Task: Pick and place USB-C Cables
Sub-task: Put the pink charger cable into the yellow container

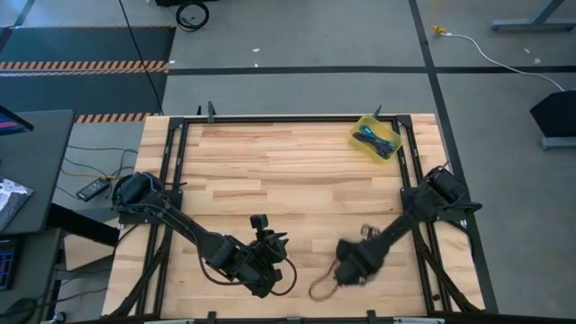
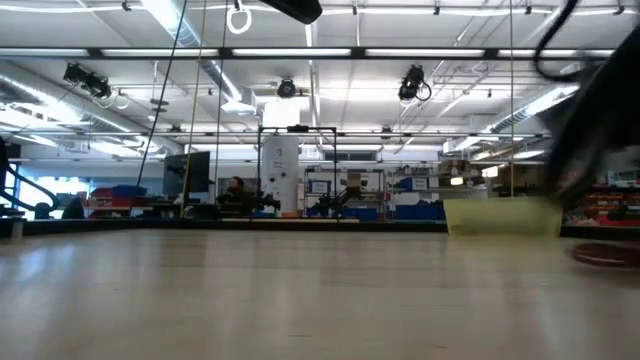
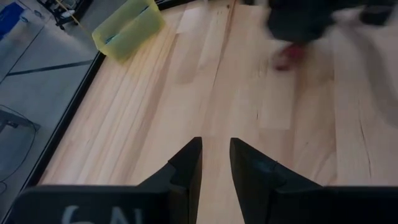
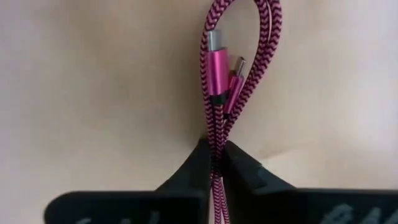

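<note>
**Right gripper clamps the pink cable near the front edge**

The right gripper (image 4: 214, 155) is pinched tight on a pink braided cable (image 4: 214, 93); the strands run up between the two dark fingers, loop over and end in two metal plugs that hang side by side above the fingertips. Seen from above, this gripper (image 1: 346, 270) sits low over the table (image 1: 297, 171), close to the front edge and right of centre.

The left gripper (image 3: 214, 165) points across the boards with its fingers a narrow gap apart and nothing between them. From above it (image 1: 270, 241) lies near the front edge too, left of centre, just beside the right arm's end.

A yellow bin (image 1: 376, 137) stands in the far right corner, next to the black frame rail, with dark and green cables (image 1: 378, 139) inside. The wide middle of the table between the grippers and the bin is open wood.

Only the right wrist view shows the grip and the plugs. The left wrist view shows the bin (image 3: 127, 28) far off and a blurred reddish patch (image 3: 289, 56) under the other arm. The low view catches the bin (image 2: 503, 215) as a pale yellow block, with a hall of ceiling lights and racks behind. A white cord (image 1: 504, 58) crosses the grey floor beyond the table.
</note>
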`<state>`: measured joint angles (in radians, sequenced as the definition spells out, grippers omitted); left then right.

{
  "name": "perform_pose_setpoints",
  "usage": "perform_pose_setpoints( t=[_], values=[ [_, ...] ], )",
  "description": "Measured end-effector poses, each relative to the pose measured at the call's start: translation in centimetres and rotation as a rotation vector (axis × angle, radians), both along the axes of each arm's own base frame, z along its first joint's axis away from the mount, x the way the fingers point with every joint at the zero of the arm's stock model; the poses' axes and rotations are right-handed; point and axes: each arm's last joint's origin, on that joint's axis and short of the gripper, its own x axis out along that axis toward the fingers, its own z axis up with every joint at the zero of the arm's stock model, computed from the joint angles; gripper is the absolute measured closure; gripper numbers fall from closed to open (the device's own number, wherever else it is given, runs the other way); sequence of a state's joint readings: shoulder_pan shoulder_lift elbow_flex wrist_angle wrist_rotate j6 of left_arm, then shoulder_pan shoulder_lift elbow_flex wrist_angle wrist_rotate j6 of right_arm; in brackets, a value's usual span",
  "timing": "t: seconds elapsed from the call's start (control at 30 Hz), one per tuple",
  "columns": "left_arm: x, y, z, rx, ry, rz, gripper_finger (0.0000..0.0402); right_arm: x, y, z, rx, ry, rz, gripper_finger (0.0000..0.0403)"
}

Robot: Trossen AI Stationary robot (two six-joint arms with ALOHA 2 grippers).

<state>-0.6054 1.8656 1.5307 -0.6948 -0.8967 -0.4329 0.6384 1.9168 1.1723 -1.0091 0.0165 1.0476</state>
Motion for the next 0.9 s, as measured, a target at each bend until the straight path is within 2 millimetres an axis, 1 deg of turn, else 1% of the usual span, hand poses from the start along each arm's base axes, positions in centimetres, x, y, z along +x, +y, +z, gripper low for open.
perform_pose_setpoints(
  t=[0.07,0.17,0.27,0.37,0.47,0.6,0.77,0.9],
  values=[
    [-0.2,-0.2,0.0,0.002,0.003,-0.006,0.0312,0.4,-1.9,0.1,-0.083,0.047,0.015,0.0373],
    [-0.5,-0.5,-0.1,0.006,0.012,-0.013,0.0312,0.9,-5.0,0.5,-0.181,0.14,0.041,0.0384],
    [-0.8,-0.6,-0.2,0.002,0.021,-0.006,0.0312,1.6,-8.4,1.1,-0.273,0.207,0.058,0.0385],
    [-1.1,-0.7,-0.3,-0.006,0.03,0.008,0.0312,2.1,-12.0,2.1,-0.355,0.251,0.052,0.0385],
    [-1.4,-0.6,-0.4,-0.014,0.038,0.03,0.0312,2.1,-15.2,3.6,-0.415,0.258,0.028,0.0385],
    [-1.8,-0.6,-0.6,-0.02,0.048,0.048,0.0312,1.4,-19.1,6.5,-0.48,0.196,-0.024,0.0385],
    [-2.0,-0.7,-0.6,-0.023,0.054,0.059,0.0312,-0.7,-24.4,10.2,-0.493,0.096,-0.154,0.0385],
    [-2.2,-0.9,-0.7,-0.022,0.055,0.051,0.0312,-2.5,-28.5,11.9,-0.484,0.029,-0.227,0.0385]
  ],
)
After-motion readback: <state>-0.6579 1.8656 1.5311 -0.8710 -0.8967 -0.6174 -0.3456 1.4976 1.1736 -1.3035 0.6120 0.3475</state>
